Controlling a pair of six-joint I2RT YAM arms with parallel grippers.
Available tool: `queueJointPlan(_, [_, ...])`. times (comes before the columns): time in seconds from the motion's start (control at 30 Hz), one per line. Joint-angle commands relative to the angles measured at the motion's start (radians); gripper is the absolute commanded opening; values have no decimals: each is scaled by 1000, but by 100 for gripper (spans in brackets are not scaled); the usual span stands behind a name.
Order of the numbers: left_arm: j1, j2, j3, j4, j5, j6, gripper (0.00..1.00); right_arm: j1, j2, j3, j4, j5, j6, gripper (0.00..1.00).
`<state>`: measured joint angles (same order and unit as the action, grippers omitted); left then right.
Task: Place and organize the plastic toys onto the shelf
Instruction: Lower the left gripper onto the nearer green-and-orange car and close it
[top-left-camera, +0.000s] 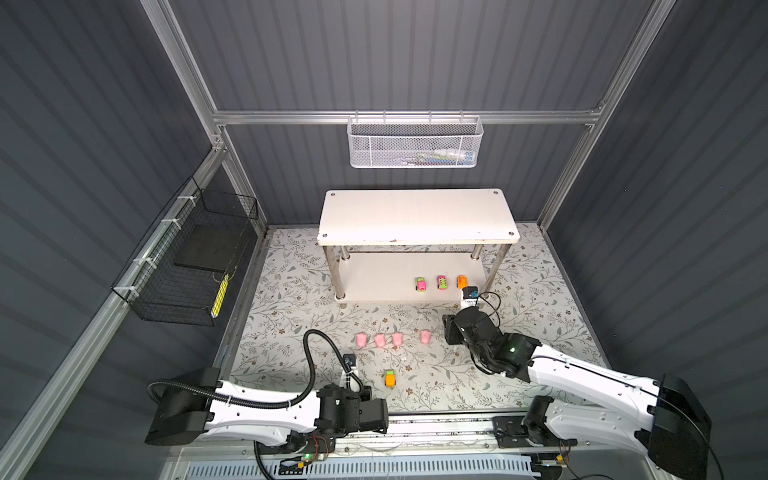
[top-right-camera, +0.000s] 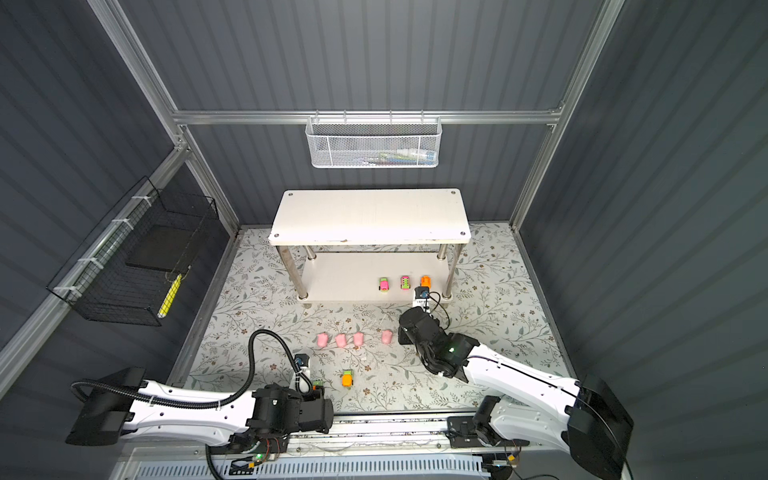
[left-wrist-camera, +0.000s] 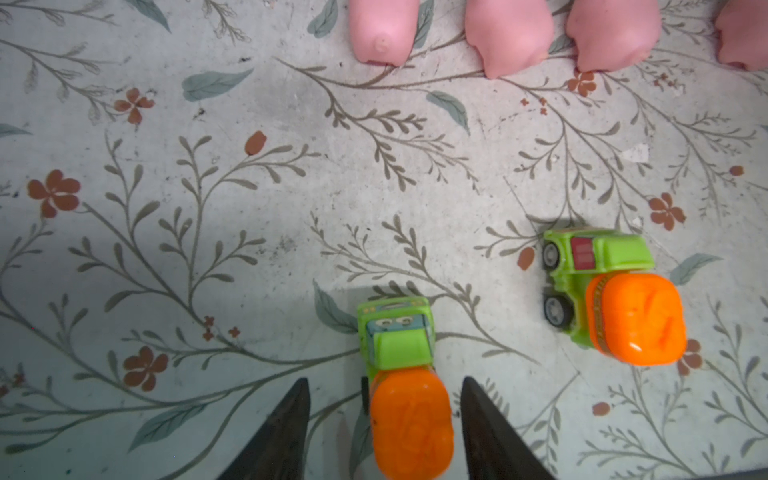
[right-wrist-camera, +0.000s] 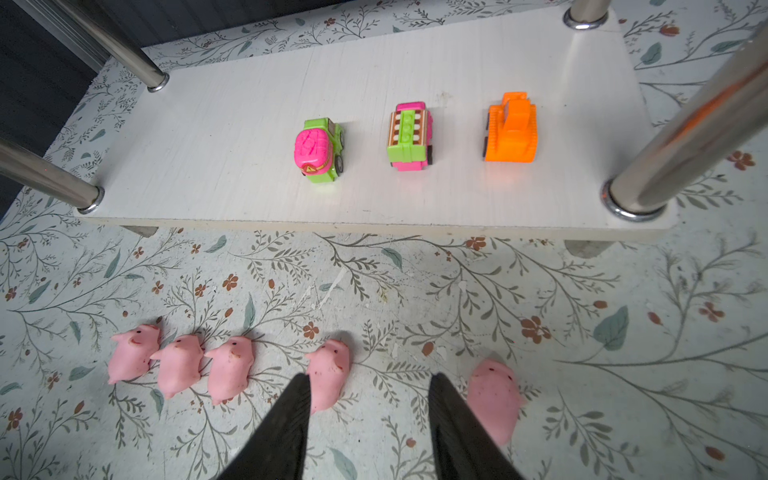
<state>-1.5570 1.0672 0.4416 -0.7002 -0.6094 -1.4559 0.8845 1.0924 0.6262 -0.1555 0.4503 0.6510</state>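
A green-and-orange car (left-wrist-camera: 405, 390) stands on the floral mat between the fingers of my left gripper (left-wrist-camera: 385, 380). The jaws are open, with a gap on each side of it. A second such car (left-wrist-camera: 615, 295) (top-left-camera: 390, 378) stands apart, to its right. Three cars (right-wrist-camera: 319, 150) (right-wrist-camera: 409, 137) (right-wrist-camera: 511, 129) stand in a row on the lower board of the shelf (top-left-camera: 415, 214). Several pink pigs (top-left-camera: 380, 340) lie in a row on the mat. My right gripper (right-wrist-camera: 370, 376) hangs open over bare mat, with one pig (right-wrist-camera: 330, 374) at one finger and another pig (right-wrist-camera: 494, 399) outside the other finger.
A white mesh basket (top-left-camera: 413, 143) hangs on the back rail. A black wire basket (top-left-camera: 195, 257) is fixed to the left wall. Metal shelf legs (right-wrist-camera: 665, 166) stand at the lower board's corners. The shelf's top board bears nothing.
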Motion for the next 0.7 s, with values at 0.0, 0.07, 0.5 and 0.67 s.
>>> queueJointPlan(0.0, [-5, 15, 29, -12, -16, 2, 56, 2, 12, -7, 11, 0, 3, 49])
queueJointPlan(0.07, [-5, 18, 30, -10, -17, 2, 54, 2, 15, -7, 14, -2, 4, 49])
queueJointPlan(0.5, [-5, 21, 31, -18, -23, -7, 37, 2, 46, 3, 25, -16, -1, 49])
queueJointPlan(0.67, [-5, 27, 37, -19, -26, -3, 29, 2, 50, 6, 25, -18, -2, 49])
